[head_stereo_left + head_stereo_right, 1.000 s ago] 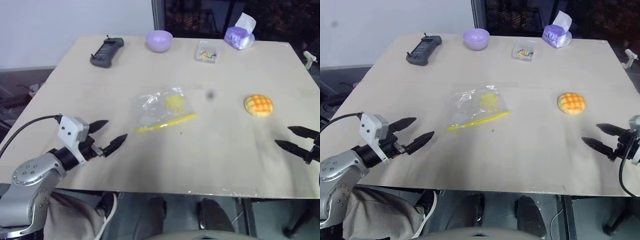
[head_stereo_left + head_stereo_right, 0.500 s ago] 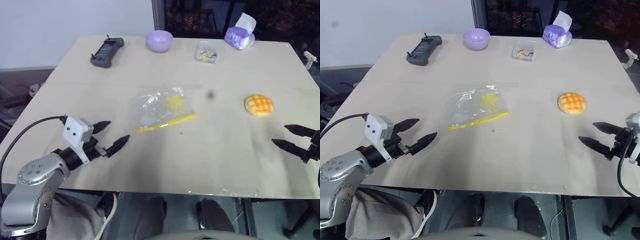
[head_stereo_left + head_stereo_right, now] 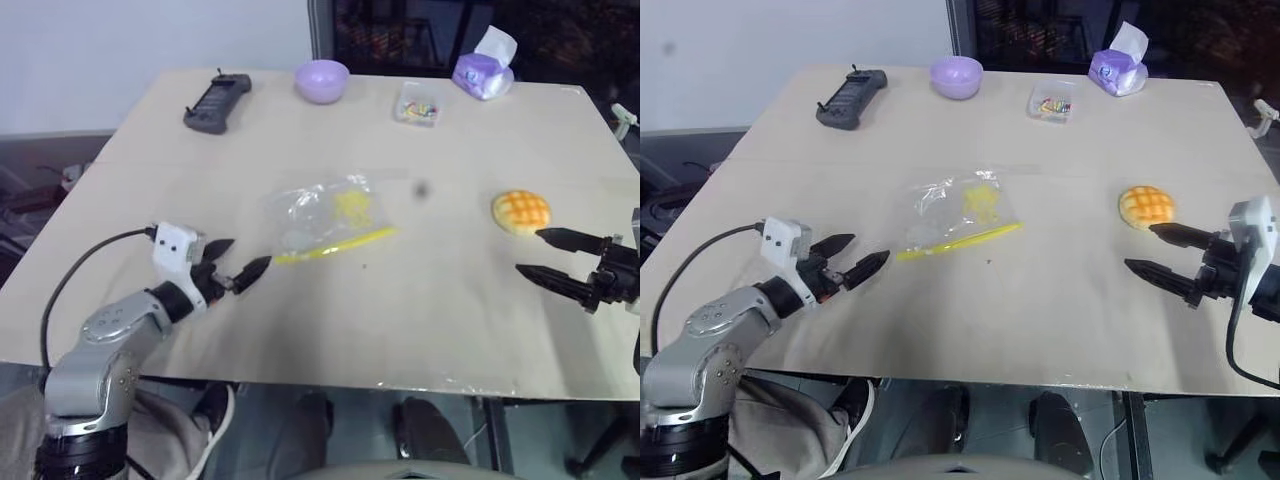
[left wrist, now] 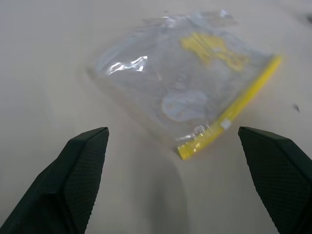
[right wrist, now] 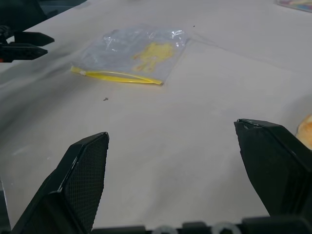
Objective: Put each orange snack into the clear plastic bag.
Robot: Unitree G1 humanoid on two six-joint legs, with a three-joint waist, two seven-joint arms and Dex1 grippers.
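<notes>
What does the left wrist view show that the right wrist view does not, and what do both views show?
Left wrist view alone: the left tool's open fingers seen close, near the zip end of the clear plastic bag. Right wrist view alone: the right tool's open fingers, an edge of the orange snack and the left tool from afar. Both share the bag lying flat on the table.

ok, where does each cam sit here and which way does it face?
Left and right eye views: on the head, looking forward and down over the table; left gripper at lower left, right gripper at right, both open.
Left wrist view: on the left wrist, looking along its black fingers at the bag close ahead.
Right wrist view: on the right wrist, facing across the table past its own fingers; the left gripper shows far off.
Shared: the bag lies in every view; the bun shows in both eye views.
</notes>
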